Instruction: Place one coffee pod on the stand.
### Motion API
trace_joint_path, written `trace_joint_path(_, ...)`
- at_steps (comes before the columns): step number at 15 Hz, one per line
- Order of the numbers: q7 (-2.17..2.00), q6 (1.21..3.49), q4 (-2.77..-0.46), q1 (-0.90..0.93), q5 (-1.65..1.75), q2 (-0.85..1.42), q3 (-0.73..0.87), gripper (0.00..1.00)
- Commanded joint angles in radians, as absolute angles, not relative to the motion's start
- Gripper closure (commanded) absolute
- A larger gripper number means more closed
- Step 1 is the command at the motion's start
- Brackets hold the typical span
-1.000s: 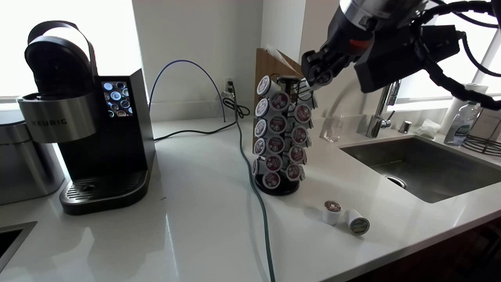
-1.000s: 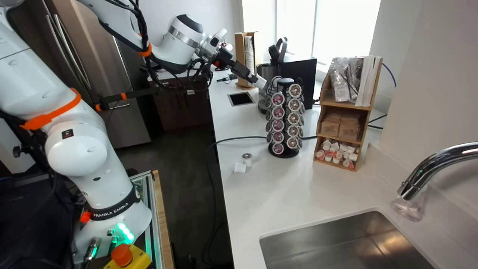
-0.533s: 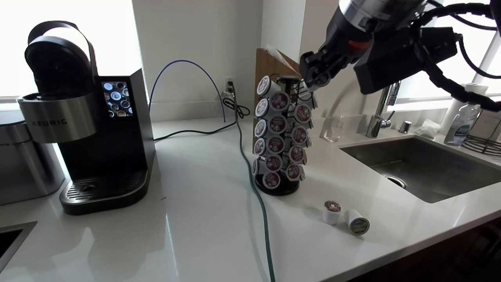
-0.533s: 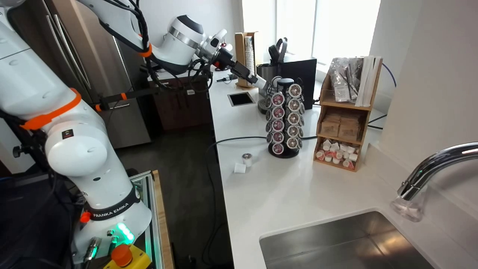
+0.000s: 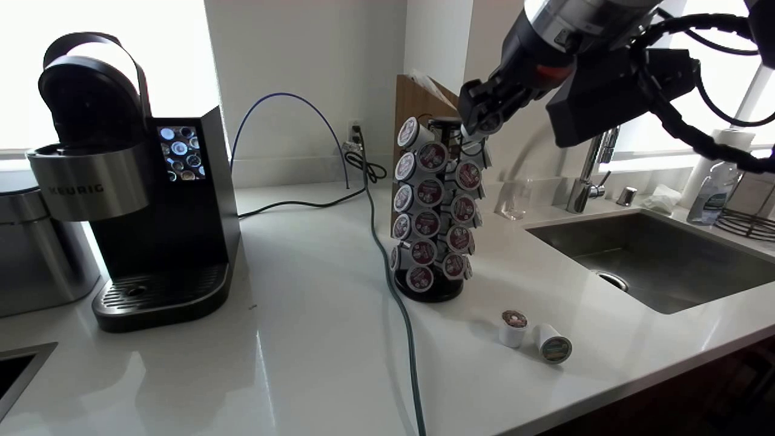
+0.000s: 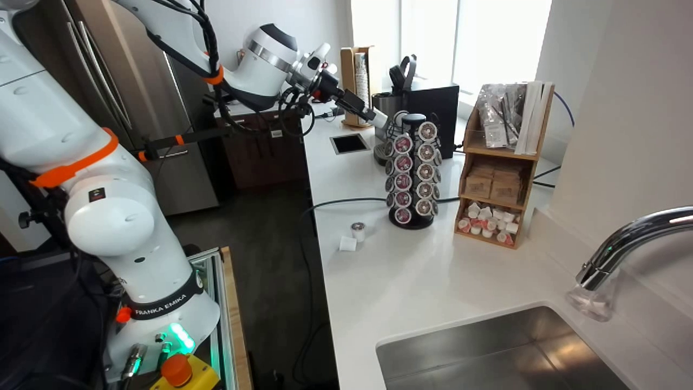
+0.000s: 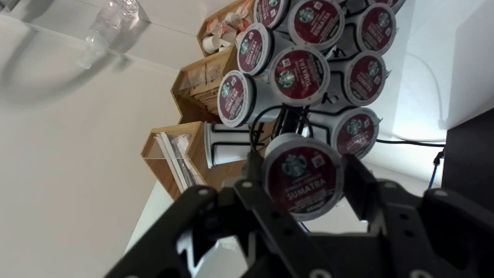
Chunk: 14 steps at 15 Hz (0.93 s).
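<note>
The fingers [image 7: 359, 189] are clamped on the sides of a coffee pod [image 7: 303, 179] just beside the top of the stand [image 5: 447, 289], maroon lid facing away from it. I cannot tell whether the cup's end is inside the stand's bare wire ring [image 7: 252, 133]. Off-centre, it could snag on the wire and twist in the grip; pushing harder might rock the stand, and an early release could drop the pod to the surface [image 5: 339, 351] beside the stand.
</note>
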<state>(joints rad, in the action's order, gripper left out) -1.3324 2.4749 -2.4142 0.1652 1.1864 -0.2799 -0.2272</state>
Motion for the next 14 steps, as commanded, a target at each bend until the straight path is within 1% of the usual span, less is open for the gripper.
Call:
trace_joint_path(1, -1.372, 2.533, -2.438, 0.150, 1.250, -0.276, -0.212, 0.71)
trace_joint_path(14, -1.404, 2.563, -2.433, 0.148, 1.356, -0.233, -0.188, 0.71)
